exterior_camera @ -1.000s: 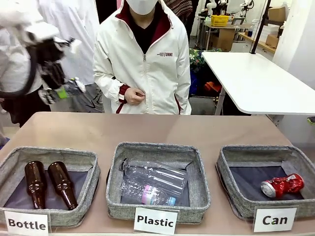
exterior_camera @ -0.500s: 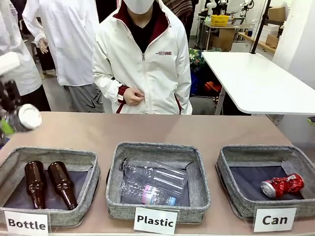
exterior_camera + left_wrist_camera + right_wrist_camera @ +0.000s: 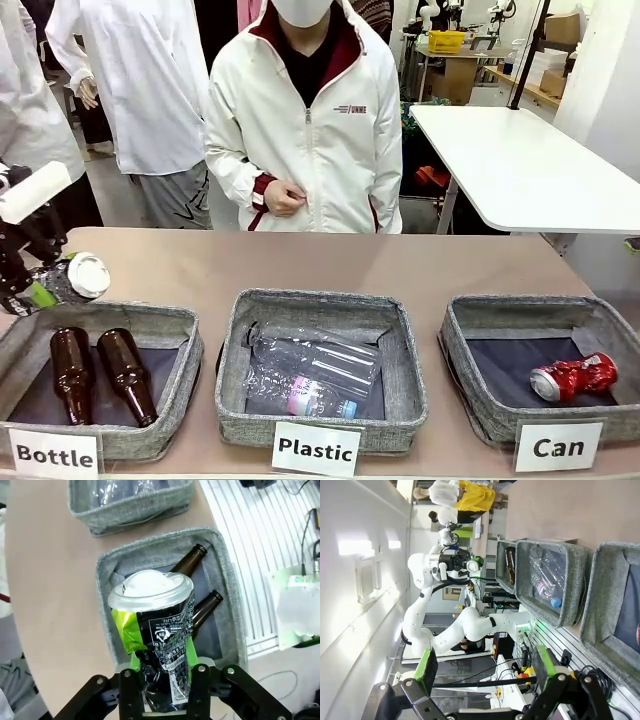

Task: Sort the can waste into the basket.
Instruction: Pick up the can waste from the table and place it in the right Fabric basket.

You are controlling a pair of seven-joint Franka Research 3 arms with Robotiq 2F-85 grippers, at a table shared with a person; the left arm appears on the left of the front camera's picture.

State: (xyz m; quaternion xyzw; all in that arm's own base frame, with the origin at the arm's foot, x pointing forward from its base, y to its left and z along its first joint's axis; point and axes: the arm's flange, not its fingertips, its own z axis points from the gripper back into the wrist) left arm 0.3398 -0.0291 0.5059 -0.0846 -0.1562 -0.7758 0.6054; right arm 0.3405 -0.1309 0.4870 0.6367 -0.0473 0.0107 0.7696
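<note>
- Black crushed can (image 3: 155,645) with white print sits clamped in the left gripper (image 3: 165,692), above the "Bottle" bin (image 3: 100,335).
- Within the last second that arm dropped from up near ten o'clock to about eight o'clock in the front view, can still held.
- Red can (image 3: 573,378) lies in the "Can" basket (image 3: 480,330) at four o'clock; the black one is still in the left gripper.
- Right gripper (image 3: 485,672) stands open, empty.

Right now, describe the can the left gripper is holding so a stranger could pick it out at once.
Start at the Bottle basket at the robot's left end of the table. Above its far left corner the left gripper is shut on the black can, held up off the table. Unlike the red can lying in the Can basket, it is black with white print and a green patch.
</note>
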